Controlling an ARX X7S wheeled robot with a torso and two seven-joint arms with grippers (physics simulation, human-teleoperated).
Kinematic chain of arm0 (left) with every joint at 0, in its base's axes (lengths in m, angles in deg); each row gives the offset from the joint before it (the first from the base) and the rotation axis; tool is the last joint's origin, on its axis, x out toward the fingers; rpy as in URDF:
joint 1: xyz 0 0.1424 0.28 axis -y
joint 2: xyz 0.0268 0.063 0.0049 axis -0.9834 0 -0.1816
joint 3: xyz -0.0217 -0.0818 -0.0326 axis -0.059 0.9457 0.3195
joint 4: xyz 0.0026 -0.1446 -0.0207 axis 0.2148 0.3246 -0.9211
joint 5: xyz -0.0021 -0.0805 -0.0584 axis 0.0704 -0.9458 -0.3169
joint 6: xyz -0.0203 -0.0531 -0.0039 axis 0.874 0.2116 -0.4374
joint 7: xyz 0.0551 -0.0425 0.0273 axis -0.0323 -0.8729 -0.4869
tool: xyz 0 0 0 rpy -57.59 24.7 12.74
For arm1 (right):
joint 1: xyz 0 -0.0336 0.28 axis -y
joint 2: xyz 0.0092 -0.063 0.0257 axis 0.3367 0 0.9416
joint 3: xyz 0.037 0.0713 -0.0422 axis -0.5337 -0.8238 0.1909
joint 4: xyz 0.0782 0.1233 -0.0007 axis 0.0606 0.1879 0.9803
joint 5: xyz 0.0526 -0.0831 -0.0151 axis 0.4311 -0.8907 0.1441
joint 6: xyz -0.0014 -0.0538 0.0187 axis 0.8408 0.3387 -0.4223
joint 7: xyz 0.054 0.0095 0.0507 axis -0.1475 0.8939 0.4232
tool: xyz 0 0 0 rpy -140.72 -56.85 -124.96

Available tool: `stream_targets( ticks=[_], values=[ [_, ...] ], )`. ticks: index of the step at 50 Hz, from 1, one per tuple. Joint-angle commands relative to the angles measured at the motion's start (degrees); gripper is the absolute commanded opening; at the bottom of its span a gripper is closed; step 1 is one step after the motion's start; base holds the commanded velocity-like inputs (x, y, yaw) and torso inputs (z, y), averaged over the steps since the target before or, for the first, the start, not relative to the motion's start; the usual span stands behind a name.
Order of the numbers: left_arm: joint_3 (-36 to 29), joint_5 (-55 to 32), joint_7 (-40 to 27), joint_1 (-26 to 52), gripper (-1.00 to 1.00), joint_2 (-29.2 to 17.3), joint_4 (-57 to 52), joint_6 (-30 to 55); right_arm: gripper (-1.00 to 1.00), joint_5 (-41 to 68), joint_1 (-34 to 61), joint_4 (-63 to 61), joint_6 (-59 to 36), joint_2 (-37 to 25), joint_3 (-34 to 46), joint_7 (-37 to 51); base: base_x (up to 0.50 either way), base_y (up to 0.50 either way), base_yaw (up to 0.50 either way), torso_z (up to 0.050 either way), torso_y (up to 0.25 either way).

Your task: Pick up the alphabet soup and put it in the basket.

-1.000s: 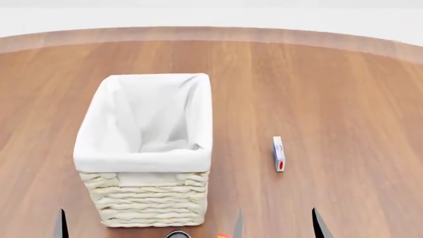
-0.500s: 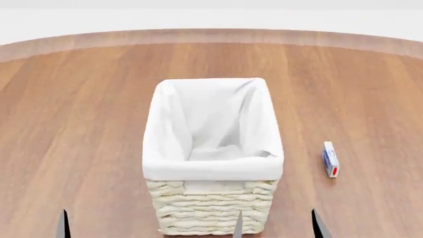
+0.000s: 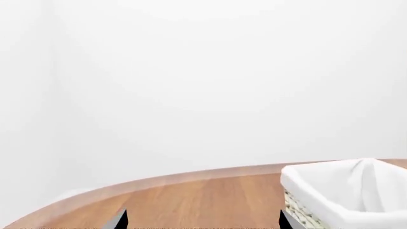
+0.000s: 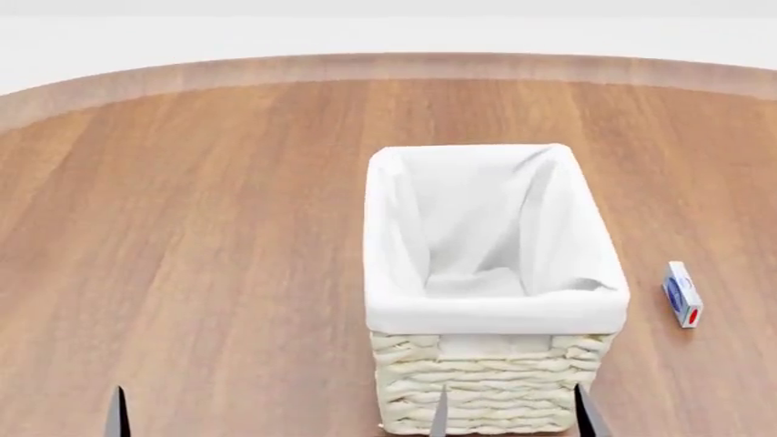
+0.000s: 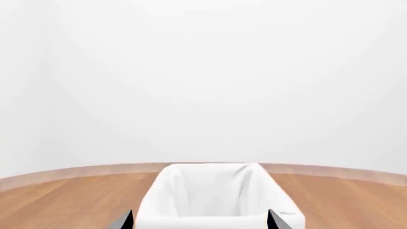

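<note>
The alphabet soup is out of view now. The basket (image 4: 492, 314), cream wicker with a white cloth liner, stands on the wooden table right of centre and looks empty. It also shows in the left wrist view (image 3: 343, 191) and the right wrist view (image 5: 159, 200). My right gripper (image 4: 510, 417) is open and empty at the bottom edge, just in front of the basket's near wall, and its jaws frame the basket in the right wrist view (image 5: 200, 220). My left gripper (image 3: 202, 222) is open and empty over bare table left of the basket. Only one fingertip (image 4: 118, 414) of it shows in the head view.
A small white, blue and red box (image 4: 682, 293) lies on the table to the right of the basket. The round table's far edge (image 4: 388, 64) curves across the back, with a white wall beyond it.
The head view has swung left: the basket and the small box have slid to the right in the picture. The fingertips keep the same places at the bottom edge.
</note>
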Motion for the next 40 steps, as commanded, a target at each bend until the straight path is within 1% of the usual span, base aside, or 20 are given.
stream_targets(
  ticks=[1,6,8,10,12,15,18,22,28,29,33,34,38,39,40],
  values=[
    [-0.52,-0.20,-0.41,0.45,1.00,-0.34,0.66,0.24,1.00,-0.39,0.01,-0.19,0.17,-0.71,0.05,0.78,0.00,0.00,0.00,0.000,0.000],
    [-0.67,-0.19,-0.62,0.82,1.00,-0.51,1.29,0.39,1.00,3.73,0.77,-2.53,-3.06,-2.32,-3.15,0.90,0.00,0.00,0.00,0.000,0.000],
    [-0.67,-0.41,-0.61,0.86,1.00,-0.59,1.41,0.36,1.00,3.41,0.73,-2.94,-4.21,-3.77,-3.87,0.79,0.00,0.00,0.00,0.000,0.000],
    [-0.57,-0.58,-0.71,1.16,1.00,-0.62,2.11,0.22,1.00,5.09,0.30,-2.54,-4.24,-5.20,-6.64,0.38,0.00,0.00,0.00,0.000,0.000],
    [-0.75,-0.52,-0.78,1.36,1.00,-0.64,2.59,0.20,1.00,8.48,-0.86,-1.21,-2.31,-6.16,-9.76,-0.99,0.00,0.00,0.00,0.000,0.000],
    [-0.96,-0.39,-0.93,1.49,1.00,-0.70,3.02,0.06,1.00,9.22,-2.63,-0.29,0.30,-7.17,-11.50,-2.19,0.00,0.00,0.00,0.000,0.000],
    [-0.89,-1.09,-0.87,1.67,1.00,-0.70,3.30,0.12,1.00,7.75,-4.84,1.78,3.55,-7.91,-12.20,-3.14,0.00,0.00,0.00,0.000,0.000],
    [-0.89,-1.30,-0.91,2.06,1.00,-0.88,4.01,0.06,1.00,5.65,-6.00,4.11,4.67,-8.72,-12.25,-3.33,0.00,0.00,0.00,0.000,0.000],
    [-0.92,-1.33,-1.24,2.50,1.00,-1.00,5.52,-0.42,1.00,5.73,-10.08,5.99,10.29,-9.46,-14.30,-4.61,0.00,0.00,0.00,0.000,0.000],
    [-0.77,-1.77,-1.14,2.56,1.00,-1.04,5.82,-0.57,1.00,7.70,-11.77,6.50,10.88,-9.67,-15.31,-5.29,0.00,0.00,0.00,0.000,0.000],
    [-0.63,-2.09,-1.24,2.71,1.00,-1.20,6.29,-0.69,1.00,7.27,-15.87,9.64,16.64,-8.82,-17.28,-5.80,0.00,0.00,0.00,0.000,0.000],
    [-0.66,-2.07,-1.30,2.83,1.00,-1.21,6.46,-0.60,1.00,8.52,-17.27,10.66,18.61,-8.35,-18.12,-6.23,0.00,0.00,0.00,0.000,0.000],
    [-0.80,-2.05,-1.40,3.11,1.00,-1.36,6.55,-0.28,1.00,8.73,-18.95,14.88,23.83,-7.14,-18.33,-7.72,0.00,0.00,0.00,0.000,0.000],
    [-0.76,-1.95,-1.49,3.32,1.00,-1.40,7.01,-0.43,1.00,8.68,-20.02,16.53,26.67,-6.26,-19.04,-7.83,0.00,0.00,0.00,0.000,0.000],
    [-0.71,-2.03,-1.55,3.39,1.00,-1.41,7.24,-0.55,1.00,10.95,-20.46,17.06,26.65,-6.14,-19.13,-8.35,0.00,0.00,0.00,0.000,0.000]
  ],
)
